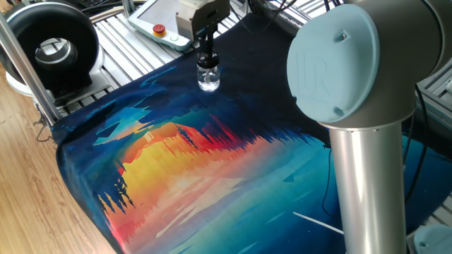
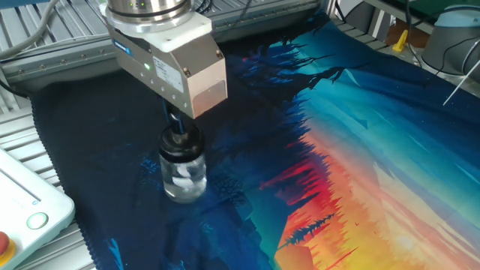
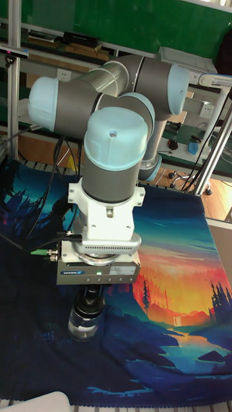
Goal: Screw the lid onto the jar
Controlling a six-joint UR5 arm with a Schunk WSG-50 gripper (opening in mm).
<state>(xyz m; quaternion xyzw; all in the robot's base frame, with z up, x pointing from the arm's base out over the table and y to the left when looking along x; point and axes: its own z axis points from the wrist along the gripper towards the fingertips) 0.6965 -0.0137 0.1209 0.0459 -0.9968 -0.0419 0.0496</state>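
Observation:
The jar [image 1: 208, 80], a small clear glass bottle, stands upright on the dark part of the printed mat. It also shows as the jar [image 2: 184, 177] and the jar [image 3: 83, 324], with something white inside. The black lid [image 1: 207, 63] sits on its neck, seen too as the lid [image 2: 181, 143] and the lid [image 3: 88, 304]. My gripper [image 1: 206, 52] hangs straight above it, fingers shut on the lid's top. From the other side, the gripper [image 2: 178, 129] is mostly hidden under its grey body; the gripper [image 3: 91, 293] shows below the flange.
A large black ring-shaped device [image 1: 48, 45] stands at the back left behind a metal post [image 1: 25, 67]. A white pendant [image 1: 159, 25] with a red button lies behind the jar, and appears as the pendant [image 2: 22, 201]. The arm's big elbow [image 1: 345, 67] blocks the right foreground.

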